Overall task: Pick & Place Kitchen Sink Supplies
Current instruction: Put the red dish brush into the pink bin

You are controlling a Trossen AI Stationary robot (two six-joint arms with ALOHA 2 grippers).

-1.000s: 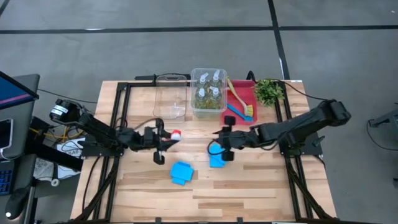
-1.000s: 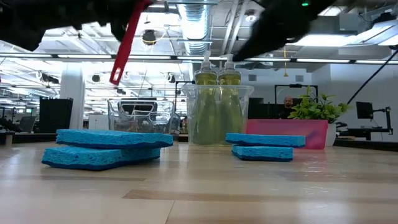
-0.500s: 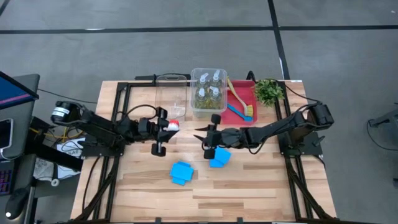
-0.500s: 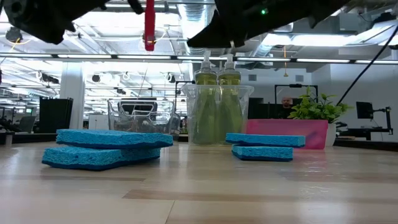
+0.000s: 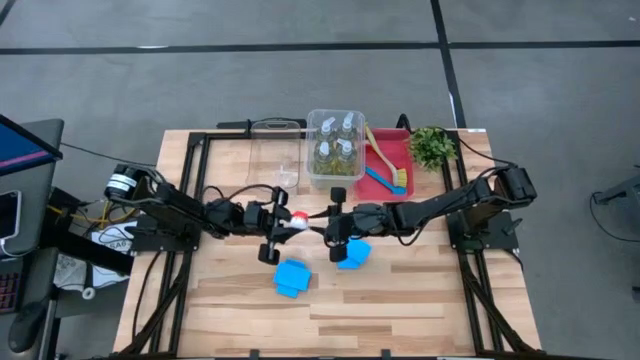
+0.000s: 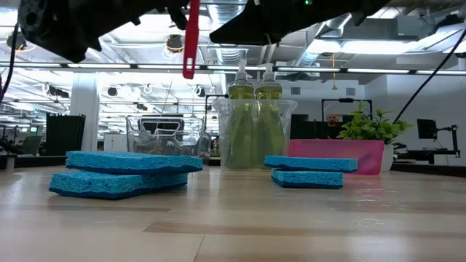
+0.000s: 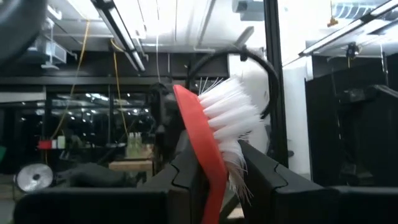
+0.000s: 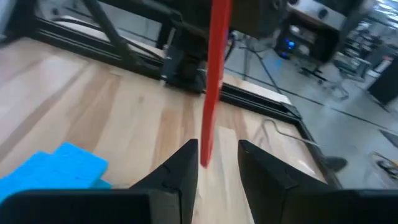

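Above table centre, high view: L gripper [image 5: 272, 222] clamped on red brush [image 5: 297, 218] at its head end; R gripper [image 5: 335, 224] just beside handle tip.
Low view: brush [image 6: 191, 38] hangs upright, well off table [image 6: 240, 218].
L wrist: fingers [image 7: 186, 177] pinch red neck below white bristles.
R wrist: jaws apart, handle end [image 8: 211, 81] just in front of them, fingers [image 8: 180, 171] not touching.

The red brush [image 5: 296, 219] was carried by the left gripper [image 5: 281, 224] toward the table's middle, and its handle tip was brought just in front of the right gripper's [image 5: 331, 224] open fingers.
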